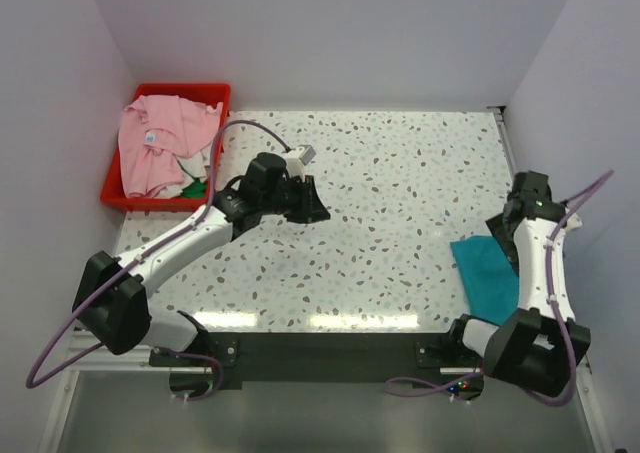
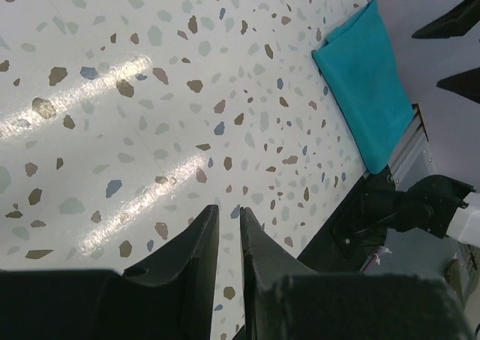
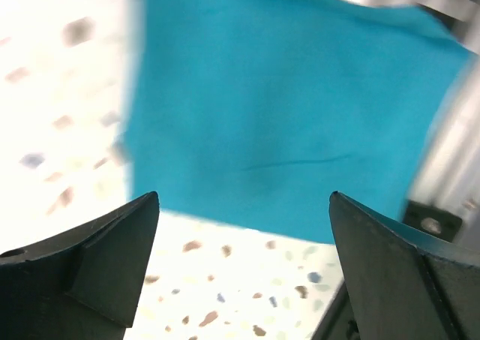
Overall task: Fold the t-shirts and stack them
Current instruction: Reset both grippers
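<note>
1 shirt folded, more to go.
Top: teal shirt [image 1: 487,273] lies folded at 4 o'clock on the table [image 1: 400,173]; pink shirt [image 1: 160,143] sits bunched in the red bin [image 1: 218,97] at 10 o'clock. Left wrist: left claw [image 2: 229,224] barely apart, empty. Right wrist, blurred: right claw [image 3: 244,205] wide apart, probably just clear of the teal shirt.

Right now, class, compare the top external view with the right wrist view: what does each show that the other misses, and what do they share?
Only the top view: the red bin at the far left holding the pink t-shirt, and the left pincer over the table. Only the right wrist view: the right pincer spread wide and empty above the cloth. Both: the folded teal t-shirt lying on the speckled table.
</note>
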Tool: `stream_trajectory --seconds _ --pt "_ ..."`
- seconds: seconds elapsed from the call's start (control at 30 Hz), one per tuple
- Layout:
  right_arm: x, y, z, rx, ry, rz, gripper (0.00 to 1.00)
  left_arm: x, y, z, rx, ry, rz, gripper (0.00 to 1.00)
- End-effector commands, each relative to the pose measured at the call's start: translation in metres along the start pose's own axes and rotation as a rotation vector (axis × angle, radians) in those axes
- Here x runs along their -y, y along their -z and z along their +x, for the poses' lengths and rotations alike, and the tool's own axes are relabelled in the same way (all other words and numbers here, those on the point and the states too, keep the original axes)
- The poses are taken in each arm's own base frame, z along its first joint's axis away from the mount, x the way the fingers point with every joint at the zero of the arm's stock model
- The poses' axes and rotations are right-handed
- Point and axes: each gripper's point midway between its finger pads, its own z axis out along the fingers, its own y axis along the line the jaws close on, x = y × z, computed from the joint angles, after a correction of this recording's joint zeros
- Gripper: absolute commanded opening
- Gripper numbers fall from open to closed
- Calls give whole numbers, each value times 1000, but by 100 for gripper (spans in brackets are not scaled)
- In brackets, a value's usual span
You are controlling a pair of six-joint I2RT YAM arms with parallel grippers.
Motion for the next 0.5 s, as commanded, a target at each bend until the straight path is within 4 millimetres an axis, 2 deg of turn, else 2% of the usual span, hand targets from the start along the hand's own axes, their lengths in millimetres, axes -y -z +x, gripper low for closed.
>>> stream_trajectory --seconds 0.0,0.03,0.1,0.13,0.2,0.23,0.27,0.3,0.33,0.4,0.43,0.47 --pt "-65 37 -3 91 79 -220 99 9 11 -10 45 -41 14 23" --pt "-86 53 12 101 136 -281 99 9 13 -12 59 -45 5 23" --pt "-107 68 33 110 203 -331 99 4 15 -12 69 -43 -16 24" --pt "-125 81 58 122 267 -385 99 2 16 -13 76 -47 -29 24" --pt "-150 105 87 142 350 -486 99 -5 19 -13 91 -49 -64 24" --pt "-165 122 124 145 443 -561 99 -9 20 -13 98 -55 -79 24" --pt "-175 139 137 174 479 -612 99 -13 23 -15 117 -58 -102 24" --pt "-181 151 155 188 532 -651 99 -20 24 -10 115 -55 -122 25" --pt "-181 171 191 196 638 -721 99 -23 28 -12 134 -60 -141 25" --pt "-188 186 231 214 761 -769 99 -32 31 -4 132 -58 -168 25" --pt "-184 202 258 217 848 -832 99 -33 37 -6 152 -63 -180 25" --pt "-182 203 274 219 904 -850 99 -36 39 -4 156 -66 -190 25"
